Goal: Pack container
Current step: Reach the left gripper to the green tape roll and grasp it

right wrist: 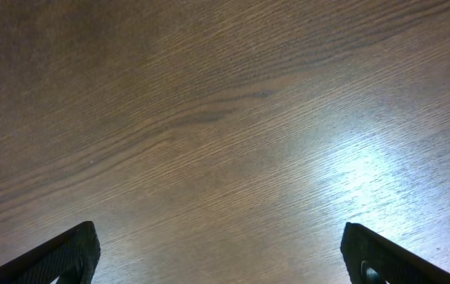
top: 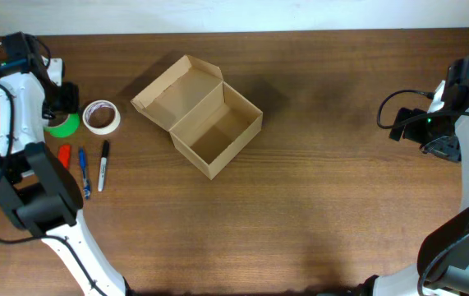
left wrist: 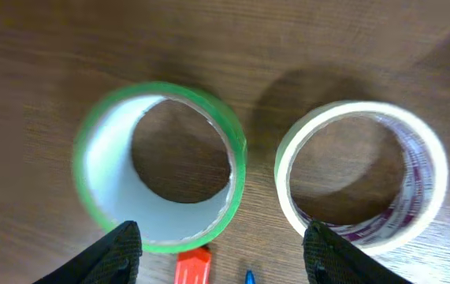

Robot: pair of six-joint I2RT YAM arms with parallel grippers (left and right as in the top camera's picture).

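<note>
The tan cardboard container (top: 216,127) stands open and empty at the table's middle, its flap lid (top: 177,89) folded back to the left. A green tape roll (top: 63,125) (left wrist: 160,167) and a white tape roll (top: 101,117) (left wrist: 362,173) lie at the left. My left gripper (top: 60,100) (left wrist: 223,260) hovers open above them, its fingers astride the green roll's near edge, holding nothing. A red marker (top: 64,154) (left wrist: 192,266), a blue pen (top: 84,171) (left wrist: 249,278) and a black pen (top: 103,164) lie just below the rolls. My right gripper (top: 433,131) (right wrist: 223,256) is open over bare wood at the far right.
The brown wooden table (top: 324,205) runs to a pale wall at the back. Black cables hang off the right arm (top: 394,111).
</note>
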